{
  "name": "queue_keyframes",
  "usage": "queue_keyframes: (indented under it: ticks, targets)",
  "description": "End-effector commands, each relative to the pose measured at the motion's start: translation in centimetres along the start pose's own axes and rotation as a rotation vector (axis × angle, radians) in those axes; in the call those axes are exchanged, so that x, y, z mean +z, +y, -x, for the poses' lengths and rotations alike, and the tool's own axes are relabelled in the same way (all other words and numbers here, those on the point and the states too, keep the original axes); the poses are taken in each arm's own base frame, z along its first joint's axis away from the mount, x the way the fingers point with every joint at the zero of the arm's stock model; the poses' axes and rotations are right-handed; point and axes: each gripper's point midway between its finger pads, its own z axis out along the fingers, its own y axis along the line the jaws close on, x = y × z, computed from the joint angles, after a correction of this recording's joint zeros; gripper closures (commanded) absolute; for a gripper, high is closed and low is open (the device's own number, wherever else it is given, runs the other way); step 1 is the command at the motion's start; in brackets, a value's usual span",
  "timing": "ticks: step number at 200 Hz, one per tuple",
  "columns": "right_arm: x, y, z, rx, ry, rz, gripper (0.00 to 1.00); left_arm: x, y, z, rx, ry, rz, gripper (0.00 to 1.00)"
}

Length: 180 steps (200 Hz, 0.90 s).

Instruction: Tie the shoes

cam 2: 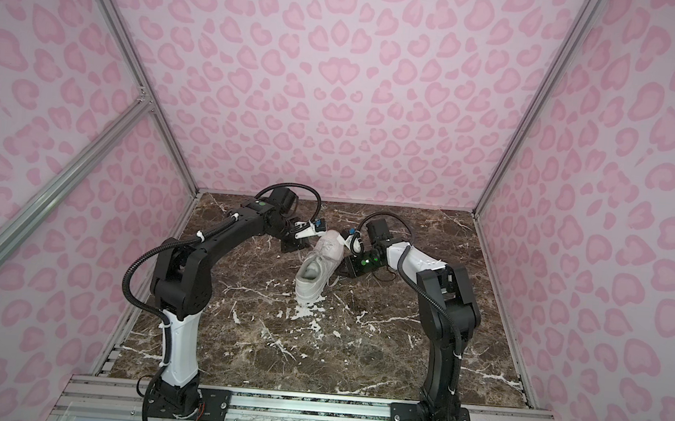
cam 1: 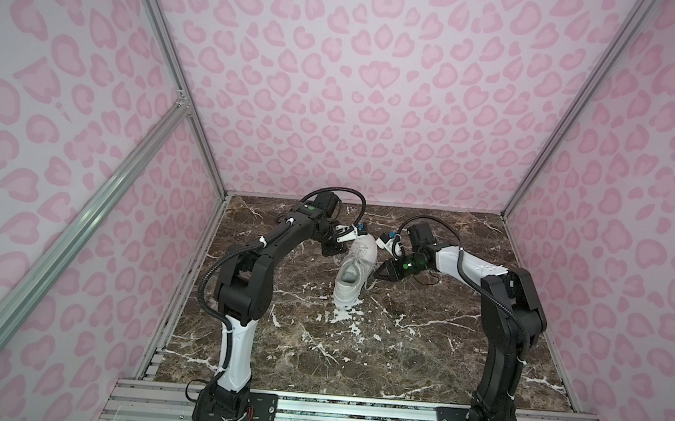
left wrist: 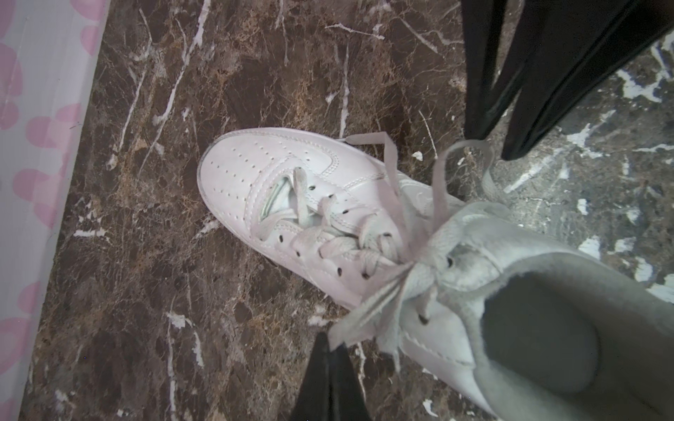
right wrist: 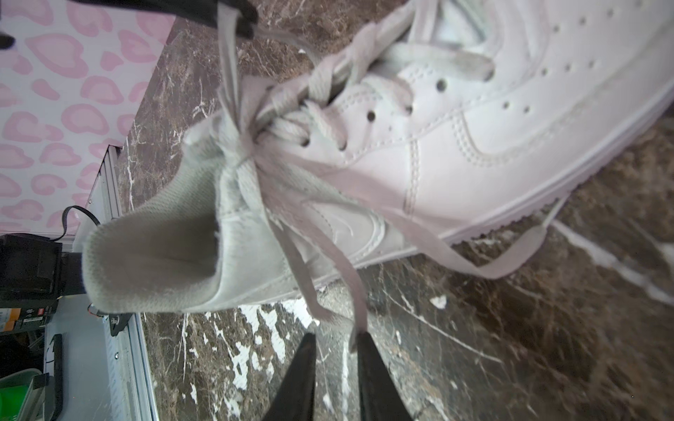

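A white low-top shoe (cam 1: 350, 292) (cam 2: 312, 288) stands on the marble table, toe towards the back wall, between both grippers. Its flat laces (left wrist: 412, 271) cross in a knot at the top eyelets, and loops run out to either side. My left gripper (left wrist: 332, 340) (cam 1: 339, 257) is shut on a lace loop beside the shoe (left wrist: 255, 171). On the opposite side my right gripper (right wrist: 337, 337) (cam 1: 378, 270) is open with a narrow gap. A lace strand (right wrist: 355, 313) hangs down and touches one fingertip (right wrist: 364, 340); nothing lies between the fingers.
The brown marble tabletop (cam 1: 398, 350) has white flecks near the shoe's heel. Pink-patterned walls (cam 1: 337, 95) and aluminium posts (cam 1: 541, 154) close in three sides. A metal rail (cam 1: 351, 412) carries both arm bases at the front edge.
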Motion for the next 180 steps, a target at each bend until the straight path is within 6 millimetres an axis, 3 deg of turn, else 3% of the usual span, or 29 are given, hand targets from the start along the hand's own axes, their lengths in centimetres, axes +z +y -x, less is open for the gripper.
queue_keyframes:
  ticks: [1, 74, 79, 128, 180]
  targets:
    - [0.6, -0.1, 0.9, -0.011, -0.013, 0.012, 0.75, -0.3, -0.3, 0.7, 0.016, -0.029, -0.005, 0.97]
    - [1.6, -1.3, 1.5, -0.021, 0.006, -0.017, 0.68, -0.3, -0.2, 0.8, 0.018, -0.034, -0.003, 0.97]
    - [1.2, -1.3, 2.7, -0.037, -0.015, -0.026, 0.68, -0.3, -0.2, 0.9, 0.019, -0.035, -0.002, 0.97]
    - [0.4, -2.2, 3.2, -0.053, -0.028, -0.092, 0.66, -0.4, -0.2, 0.7, 0.019, -0.029, 0.001, 0.97]
    - [1.3, -1.4, 2.8, -0.063, -0.004, -0.049, 0.72, -0.4, -0.4, 0.6, 0.015, -0.026, -0.007, 0.97]
